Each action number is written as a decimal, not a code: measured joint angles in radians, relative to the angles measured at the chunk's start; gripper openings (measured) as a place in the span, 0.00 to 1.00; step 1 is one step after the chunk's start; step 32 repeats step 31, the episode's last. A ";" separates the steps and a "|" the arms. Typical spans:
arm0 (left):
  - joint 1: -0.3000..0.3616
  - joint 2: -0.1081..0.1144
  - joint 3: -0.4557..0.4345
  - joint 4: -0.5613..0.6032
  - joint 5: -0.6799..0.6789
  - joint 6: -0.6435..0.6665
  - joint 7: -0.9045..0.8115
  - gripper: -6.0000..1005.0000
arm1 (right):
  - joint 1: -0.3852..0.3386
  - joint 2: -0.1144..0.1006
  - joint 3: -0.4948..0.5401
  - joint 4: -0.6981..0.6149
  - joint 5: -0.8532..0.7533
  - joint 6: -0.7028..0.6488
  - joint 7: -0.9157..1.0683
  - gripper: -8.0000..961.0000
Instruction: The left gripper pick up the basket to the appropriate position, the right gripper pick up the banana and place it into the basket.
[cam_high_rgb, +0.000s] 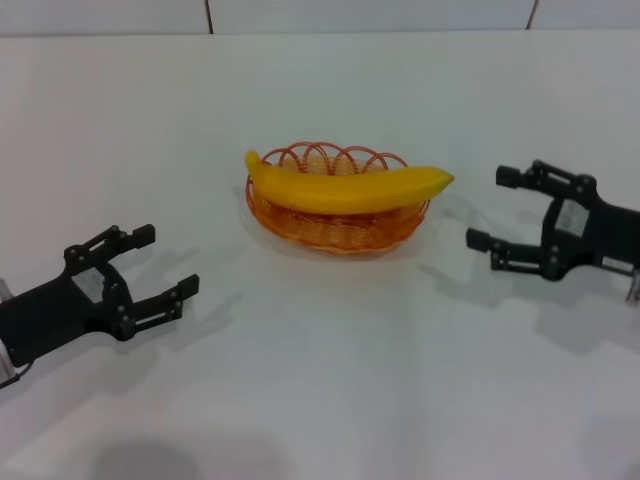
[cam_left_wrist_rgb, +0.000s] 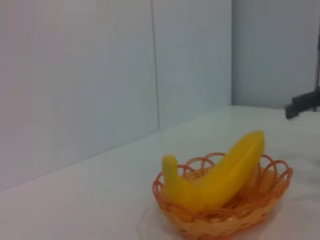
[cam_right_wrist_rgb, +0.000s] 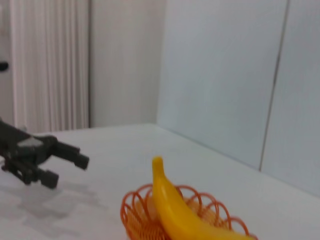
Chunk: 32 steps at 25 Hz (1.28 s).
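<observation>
The orange wire basket (cam_high_rgb: 335, 228) stands on the white table at mid-table. The yellow banana (cam_high_rgb: 345, 186) lies across it, its ends reaching over the rim. My left gripper (cam_high_rgb: 165, 262) is open and empty, low at the left, apart from the basket. My right gripper (cam_high_rgb: 492, 208) is open and empty, to the right of the basket, apart from it. The left wrist view shows the banana (cam_left_wrist_rgb: 220, 175) in the basket (cam_left_wrist_rgb: 225, 215) and a bit of the right gripper far off. The right wrist view shows the banana (cam_right_wrist_rgb: 182, 212), the basket (cam_right_wrist_rgb: 137, 217) and the left gripper (cam_right_wrist_rgb: 65, 170).
The white table (cam_high_rgb: 320, 380) runs wide around the basket. A pale panelled wall (cam_high_rgb: 320, 15) stands behind the table's far edge.
</observation>
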<state>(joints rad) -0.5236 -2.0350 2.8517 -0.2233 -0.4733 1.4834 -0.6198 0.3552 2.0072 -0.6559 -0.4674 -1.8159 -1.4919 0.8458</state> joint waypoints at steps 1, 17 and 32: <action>0.001 0.000 0.000 -0.003 -0.001 0.000 0.000 0.87 | -0.002 -0.001 -0.003 0.003 -0.011 0.014 0.000 0.93; 0.007 0.000 0.000 -0.011 -0.023 0.000 0.002 0.87 | 0.003 0.005 -0.007 0.007 -0.089 0.061 0.002 0.93; 0.010 -0.002 0.000 -0.011 -0.024 -0.006 0.003 0.87 | 0.005 0.011 -0.007 0.006 -0.089 0.065 0.002 0.93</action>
